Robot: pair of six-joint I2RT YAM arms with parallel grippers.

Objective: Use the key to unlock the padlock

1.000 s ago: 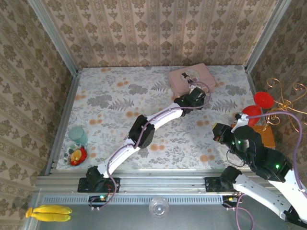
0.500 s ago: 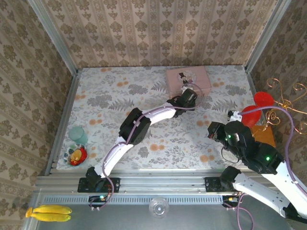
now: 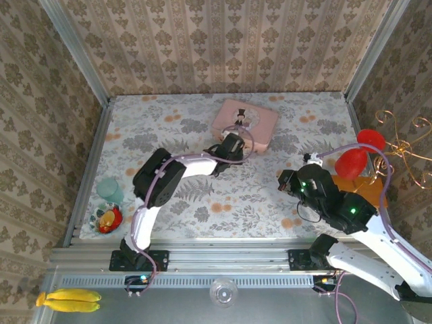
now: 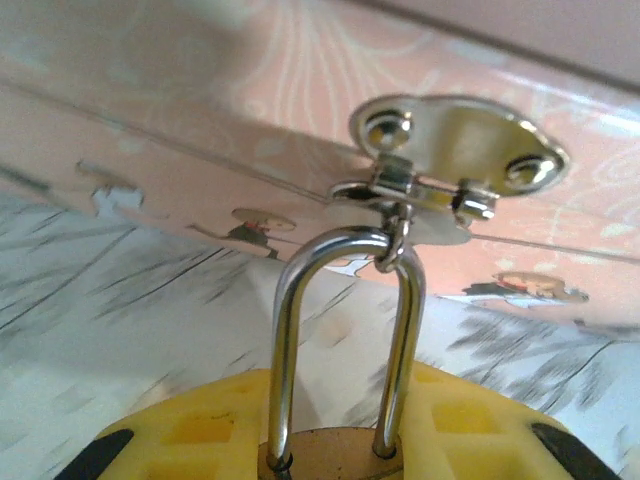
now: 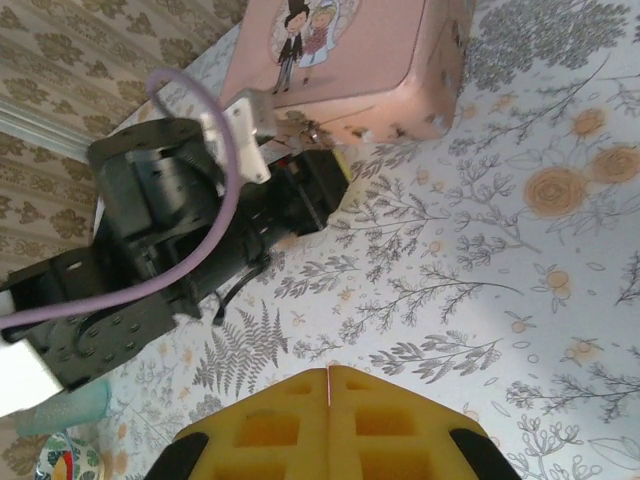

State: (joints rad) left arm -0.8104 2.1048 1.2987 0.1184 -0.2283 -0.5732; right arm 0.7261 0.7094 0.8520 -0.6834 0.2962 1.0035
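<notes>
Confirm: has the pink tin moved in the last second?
Yes. The pink tin has shifted left and toward the table's near edge, away from the right corner post.

The left arm (image 3: 182,167) lies slantwise across the middle of the surface (image 3: 155,131). The left gripper (image 3: 235,144) is at the near edge of the tin (image 3: 246,120), so that edge is blocked. The padlock (image 4: 404,350) hangs from the tin's hasp (image 4: 455,160) with its body between those jaws.

Open surface lies between the tin and the right gripper (image 3: 289,181), whose jaws are pressed together. The far-left surface is free. A cup (image 3: 108,190) and a bowl (image 3: 108,220) crowd the near-left edge. Red things (image 3: 352,162) stand at the right edge.
</notes>
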